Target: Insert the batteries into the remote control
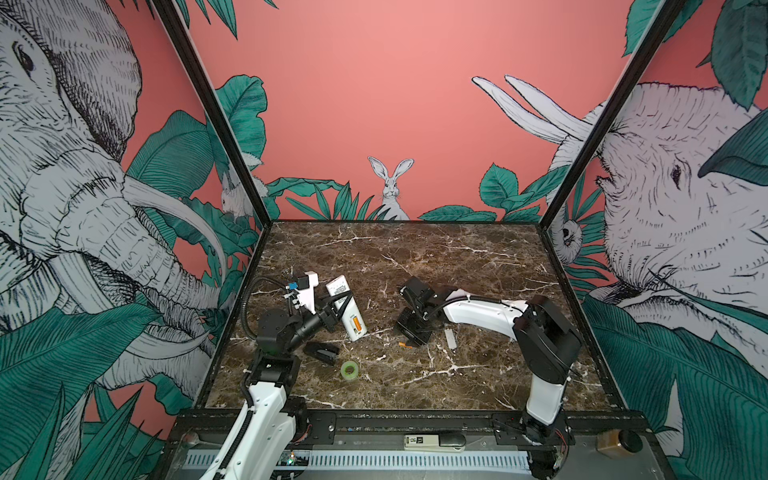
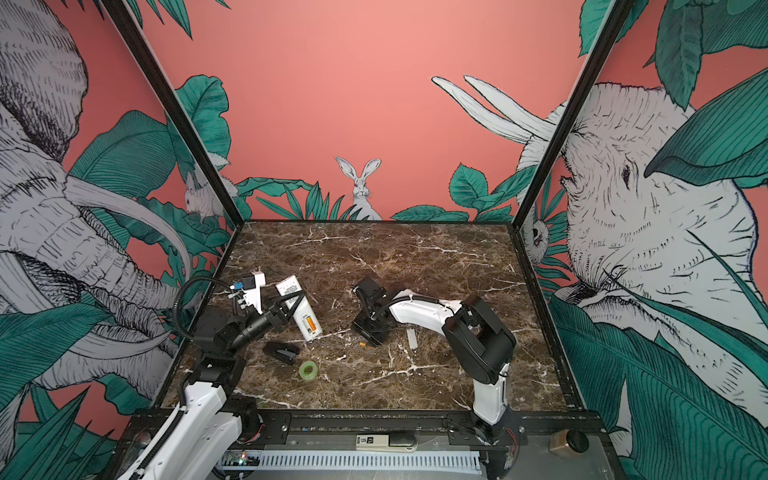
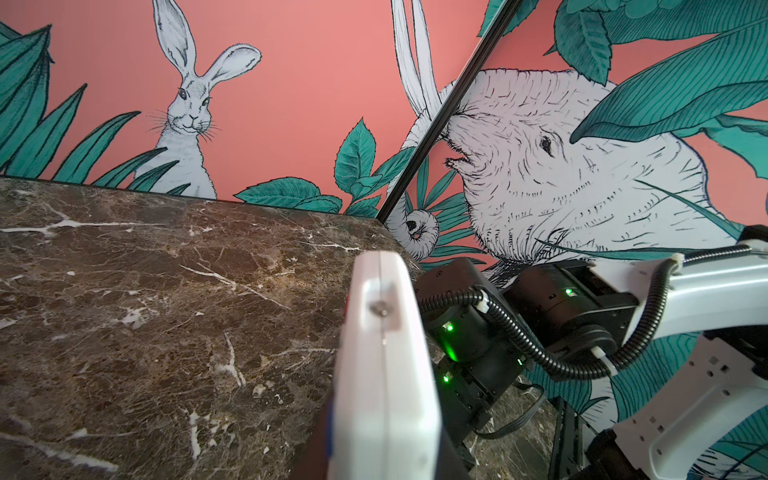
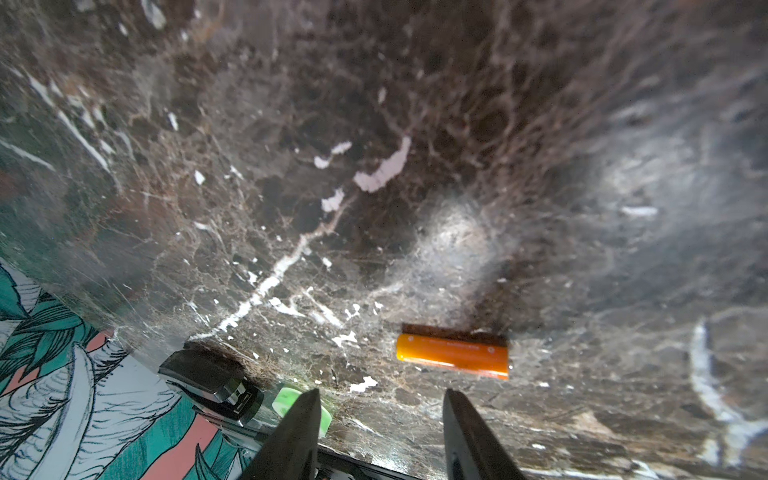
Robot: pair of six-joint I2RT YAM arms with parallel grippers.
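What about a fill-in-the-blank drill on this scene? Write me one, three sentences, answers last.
1. The remote control, gripped by the left tool, has exactly ___ battery in its bay.
2. The loose battery lies on the marble table, and the right tool near it has its jaws ___.
3. The tape roll is ___ in colour.
Missing words: one; open; green.
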